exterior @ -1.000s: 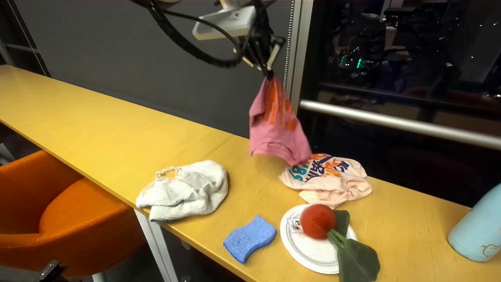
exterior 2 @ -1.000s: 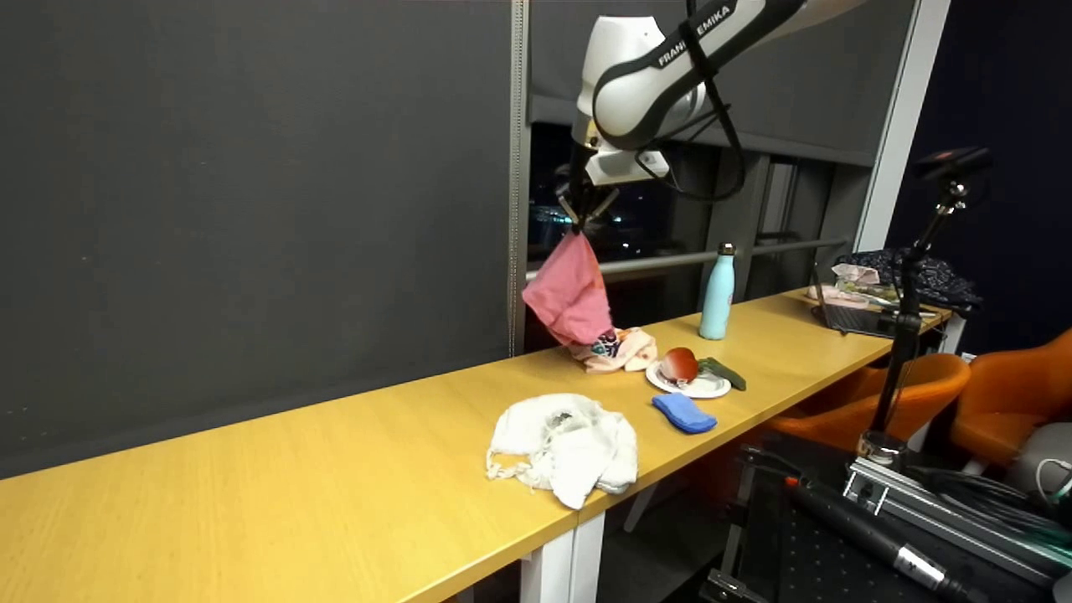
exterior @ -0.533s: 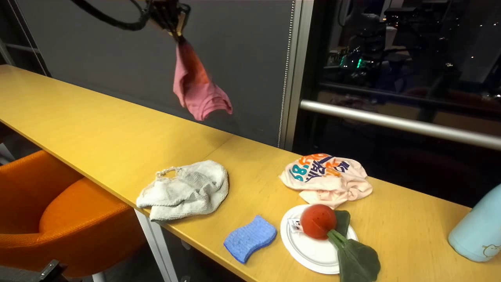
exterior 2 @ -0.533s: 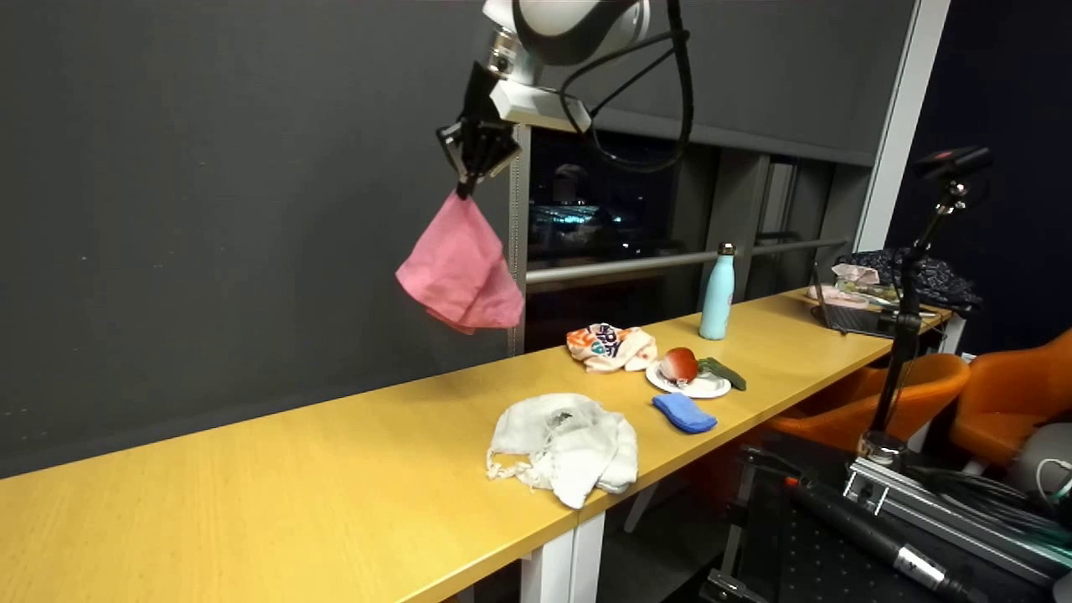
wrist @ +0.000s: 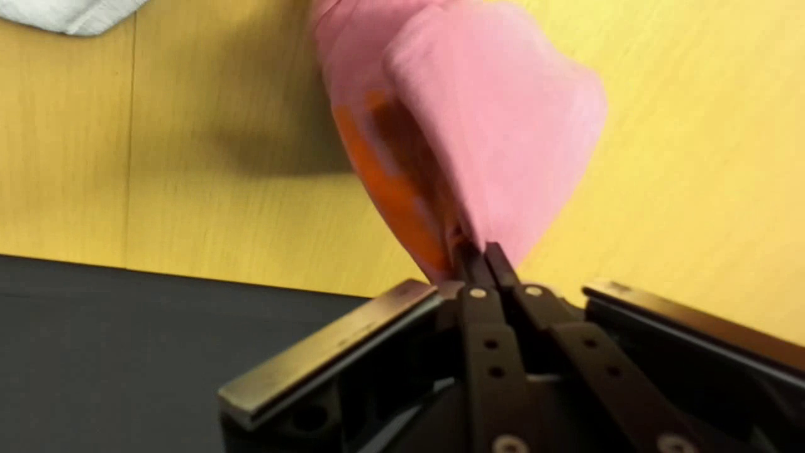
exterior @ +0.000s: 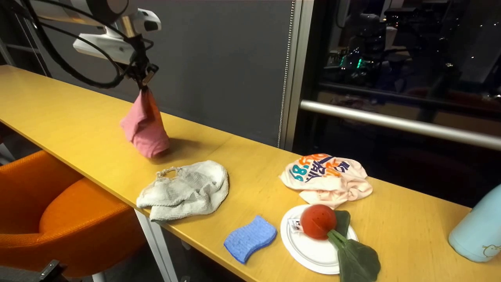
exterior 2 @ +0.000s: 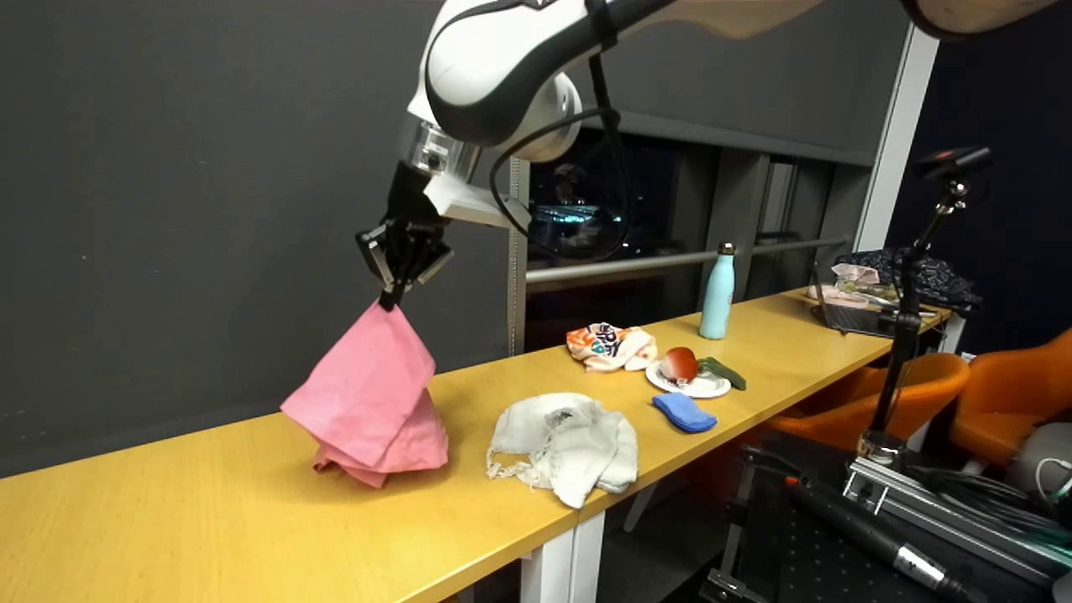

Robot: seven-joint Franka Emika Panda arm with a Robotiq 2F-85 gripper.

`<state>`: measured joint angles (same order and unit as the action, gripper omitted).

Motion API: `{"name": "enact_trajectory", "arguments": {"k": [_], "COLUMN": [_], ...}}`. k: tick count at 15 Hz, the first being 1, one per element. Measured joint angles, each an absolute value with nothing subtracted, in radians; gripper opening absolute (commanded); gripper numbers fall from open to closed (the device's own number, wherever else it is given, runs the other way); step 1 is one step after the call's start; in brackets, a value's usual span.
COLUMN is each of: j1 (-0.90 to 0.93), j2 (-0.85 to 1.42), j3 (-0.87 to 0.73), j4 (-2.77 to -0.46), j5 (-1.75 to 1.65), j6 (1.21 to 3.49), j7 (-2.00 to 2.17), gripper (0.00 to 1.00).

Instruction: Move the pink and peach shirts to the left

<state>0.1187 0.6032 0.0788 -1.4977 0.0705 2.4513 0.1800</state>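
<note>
Pink shirt (exterior 2: 368, 394): hanging bunched from your claw (wrist: 482, 253), left of the white cloth (exterior 2: 578, 452) in an exterior view, near it but not on it
Claw grip: pressed in close, pinching a peak of the pink fabric
Just changed: a second ago you had the shirt up near the peach shirt (exterior: 332, 182); since then you've carried it left past the white cloth and brought it down low
Lower hem: at or just over the worktop (exterior: 66, 113), can't tell if it touches
Peach shirt: unmoved, crumpled on the worktop just beside the plate (exterior: 309, 254), well apart from the pink one
Meaning for task: pink half looks nearly done, you probably just need a bit more lowering and a release; peach half not begun
Next move, judged: settle, let go, then head back right for the peach shirt
Watch the cloth: soft shirt, may flop onto it if you drop early
Watch the plate: a low sideways grab at the peach shirt may bump it
</note>
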Motion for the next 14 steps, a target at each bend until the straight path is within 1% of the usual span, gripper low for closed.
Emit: {"name": "enact_trajectory", "arguments": {"k": [2,6,8,9,10,11,12,14], "j1": [0.099,0.059,0.035,0.023,0.01,-0.003,-0.018,-0.051], "j2": [0.65,0.7,0.7,0.694,0.684,0.671,0.653,0.607], "j3": [0.079,0.079,0.073,0.064,0.048,0.03,0.008,-0.04], "j4": [-1.48,-1.439,-1.425,-1.421,-1.421,-1.426,-1.439,-1.496], "j5": [0.082,0.084,0.084,0.084,0.084,0.083,0.083,0.078], "j6": [2.451,2.448,2.435,2.416,2.392,2.367,2.342,2.323], "j7": [0.151,0.116,0.112,0.112,0.112,0.112,0.112,0.111], "gripper": [0.32,0.61,0.76,0.82,0.91,0.97,1.0,1.0]}}
